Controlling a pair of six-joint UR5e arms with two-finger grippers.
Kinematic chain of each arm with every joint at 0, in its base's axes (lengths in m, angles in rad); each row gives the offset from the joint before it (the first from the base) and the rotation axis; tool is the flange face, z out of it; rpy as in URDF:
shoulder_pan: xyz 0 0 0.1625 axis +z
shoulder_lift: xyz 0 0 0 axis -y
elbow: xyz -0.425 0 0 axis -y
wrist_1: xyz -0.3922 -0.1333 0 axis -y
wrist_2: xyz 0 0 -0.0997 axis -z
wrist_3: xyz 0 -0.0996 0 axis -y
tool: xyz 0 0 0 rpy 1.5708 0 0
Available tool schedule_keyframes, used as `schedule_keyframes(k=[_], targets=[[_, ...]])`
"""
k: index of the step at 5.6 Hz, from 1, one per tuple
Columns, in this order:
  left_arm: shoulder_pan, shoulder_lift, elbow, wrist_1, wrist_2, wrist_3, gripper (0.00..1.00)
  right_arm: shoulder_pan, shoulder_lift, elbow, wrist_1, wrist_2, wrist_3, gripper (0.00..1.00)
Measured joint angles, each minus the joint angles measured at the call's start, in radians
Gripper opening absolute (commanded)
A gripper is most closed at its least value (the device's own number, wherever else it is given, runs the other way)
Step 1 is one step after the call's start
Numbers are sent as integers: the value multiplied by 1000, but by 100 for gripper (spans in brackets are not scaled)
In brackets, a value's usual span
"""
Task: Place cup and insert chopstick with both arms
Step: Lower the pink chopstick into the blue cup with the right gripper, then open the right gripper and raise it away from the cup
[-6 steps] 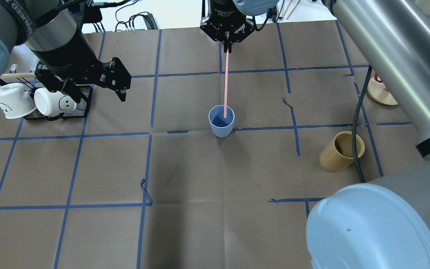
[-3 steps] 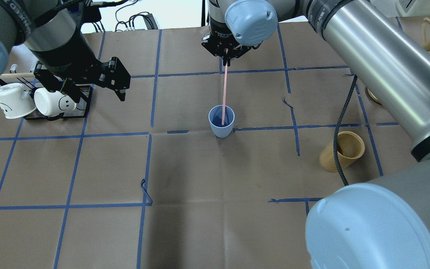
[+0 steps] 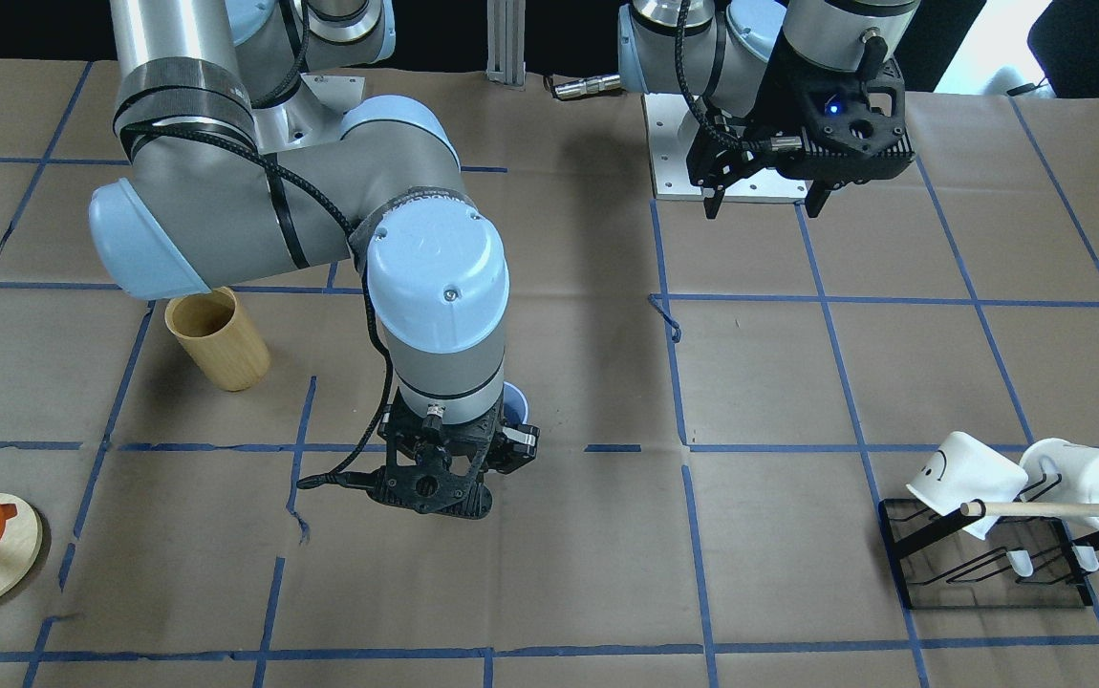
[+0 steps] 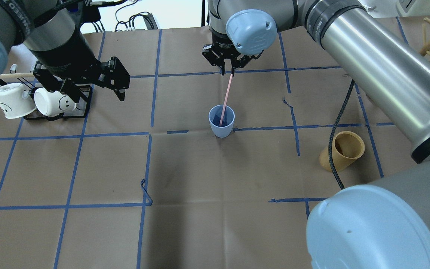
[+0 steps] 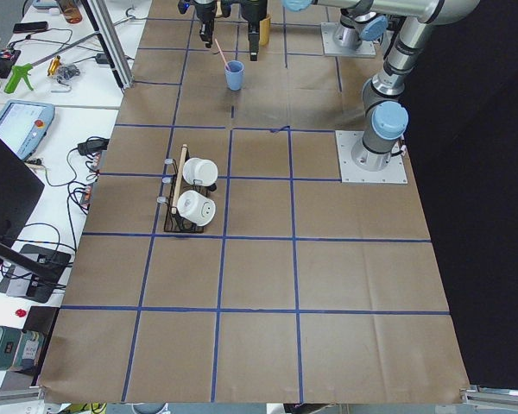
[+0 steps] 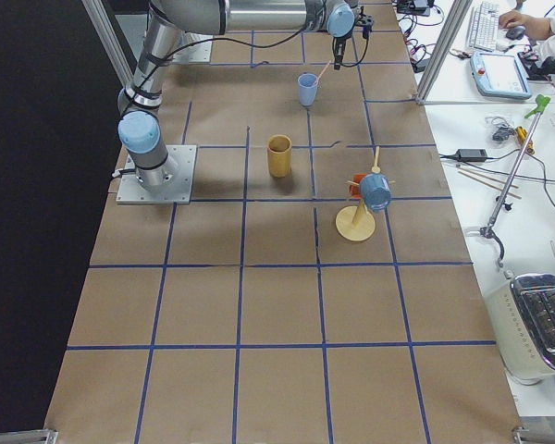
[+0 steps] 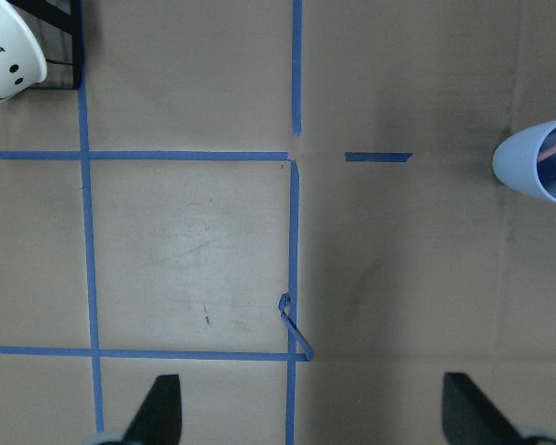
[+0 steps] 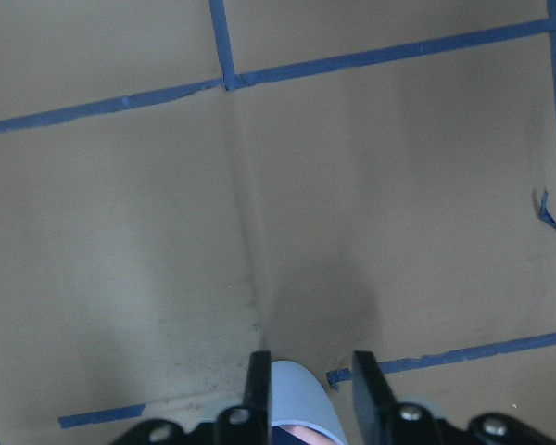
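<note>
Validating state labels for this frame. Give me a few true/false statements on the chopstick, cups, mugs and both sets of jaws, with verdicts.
1. The chopstick has its lower end inside the blue cup. True.
2. The right gripper is clamped on the chopstick. False: its jaws are apart, and the chopstick leans tilted in the cup.
3. The left gripper holds a white mug. False: its jaws are wide open and empty, above bare table.
4. The wooden cup lies on its side. False: it stands upright.
5. Two white mugs sit on the black rack. True.
</note>
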Motion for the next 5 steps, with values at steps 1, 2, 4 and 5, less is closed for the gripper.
schedule_keyframes(k=[1, 2, 4, 5], targets=[[1, 0, 0, 0, 1, 0, 99, -5, -23, -14, -6, -2, 3, 100], [1, 0, 0, 0, 2, 1, 99, -16, -66, -33, 43, -8, 0, 100], [2, -2, 0, -1, 1, 1, 99, -94, -194, -40, 263, -12, -27, 100], [3, -3, 0, 0, 0, 1, 99, -170, -268, -36, 387, -11, -59, 100]])
